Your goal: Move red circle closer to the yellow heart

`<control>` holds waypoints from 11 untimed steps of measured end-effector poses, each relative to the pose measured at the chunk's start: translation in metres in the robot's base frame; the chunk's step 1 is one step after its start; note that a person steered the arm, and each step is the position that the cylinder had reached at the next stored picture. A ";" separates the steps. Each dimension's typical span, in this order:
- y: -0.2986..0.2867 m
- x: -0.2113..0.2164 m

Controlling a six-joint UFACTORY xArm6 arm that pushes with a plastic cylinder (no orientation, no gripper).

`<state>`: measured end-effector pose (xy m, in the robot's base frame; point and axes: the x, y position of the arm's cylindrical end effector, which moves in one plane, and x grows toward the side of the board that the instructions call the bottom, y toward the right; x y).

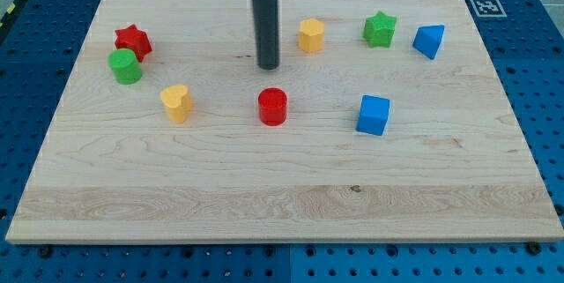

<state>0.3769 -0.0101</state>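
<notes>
The red circle [273, 107] is a short red cylinder near the middle of the wooden board [282, 195]. The yellow heart [176, 103] lies to its left, about a hand's width away at the same height in the view. My tip [268, 65] is at the end of the dark rod, just above the red circle in the view and slightly to its left, with a small gap between them. It touches no block.
A red star [133, 42] and a green cylinder [125, 66] sit at the upper left. A yellow hexagon [310, 34], a green star [380, 30] and a blue triangle [429, 41] line the top right. A blue cube [374, 115] sits right of centre.
</notes>
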 end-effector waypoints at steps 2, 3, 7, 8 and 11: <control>0.017 0.051; 0.020 0.067; -0.006 0.088; -0.022 0.088; -0.063 0.088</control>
